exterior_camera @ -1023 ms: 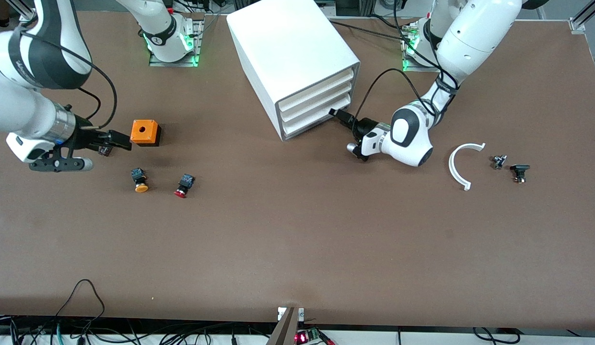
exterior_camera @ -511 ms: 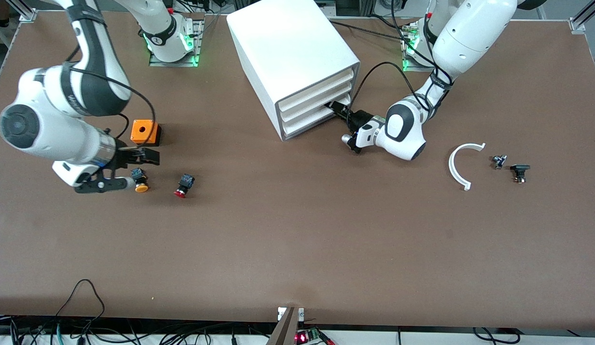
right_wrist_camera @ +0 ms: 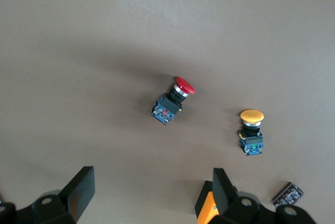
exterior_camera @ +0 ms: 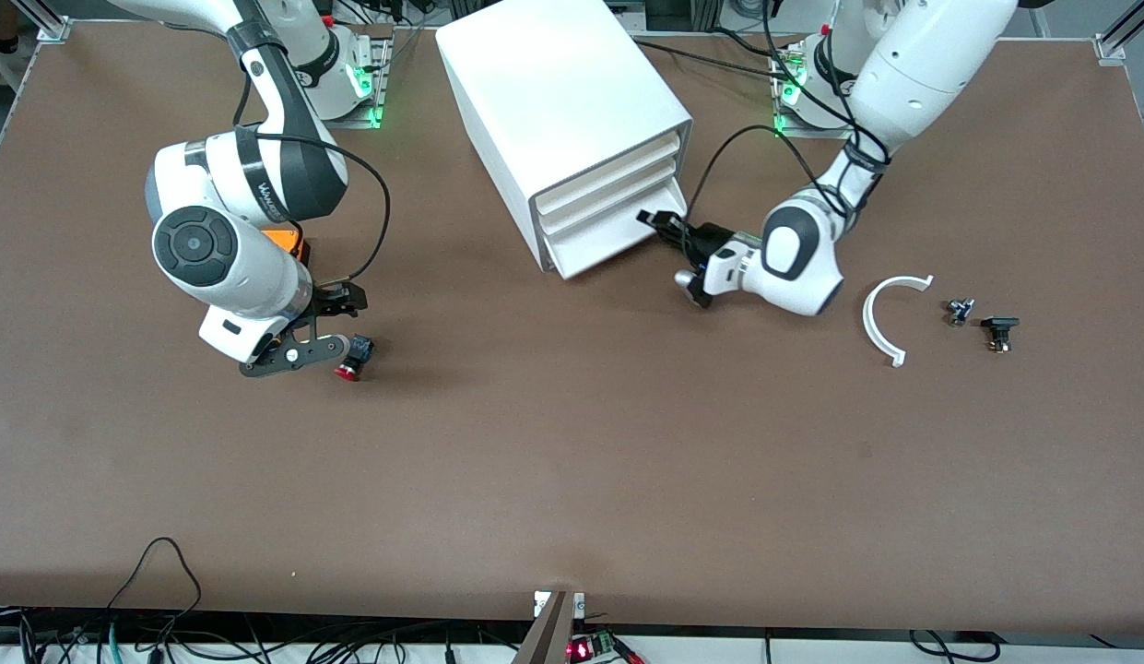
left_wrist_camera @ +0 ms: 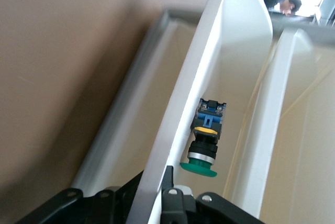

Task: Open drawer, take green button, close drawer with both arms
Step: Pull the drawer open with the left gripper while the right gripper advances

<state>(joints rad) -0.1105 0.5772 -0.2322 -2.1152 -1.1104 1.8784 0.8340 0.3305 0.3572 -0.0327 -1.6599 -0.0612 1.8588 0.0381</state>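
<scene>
In the front view the white cabinet (exterior_camera: 553, 83) stands between the two arms' bases. Its lowest drawer (exterior_camera: 613, 242) is pulled out a little. My left gripper (exterior_camera: 652, 220) is shut on the drawer's front edge. The left wrist view shows that front wall (left_wrist_camera: 209, 77) pinched in my left gripper (left_wrist_camera: 157, 192). Inside the drawer lies the green-capped button (left_wrist_camera: 204, 145) on its side. My right gripper (exterior_camera: 348, 297) hangs open over the table by the red-capped button (exterior_camera: 350, 360). Nothing is between the fingers of the right gripper (right_wrist_camera: 152, 192).
A yellow-capped button (right_wrist_camera: 251, 130) and the red one (right_wrist_camera: 171, 98) lie below the right gripper. An orange box (exterior_camera: 286, 242) sits beside it, half under the right arm. A white curved piece (exterior_camera: 885, 314) and small black parts (exterior_camera: 998, 330) lie toward the left arm's end.
My left gripper has shut on the lowest drawer's front edge and drawn the drawer out a little. The right arm has swung in over the yellow and red buttons, still open.
</scene>
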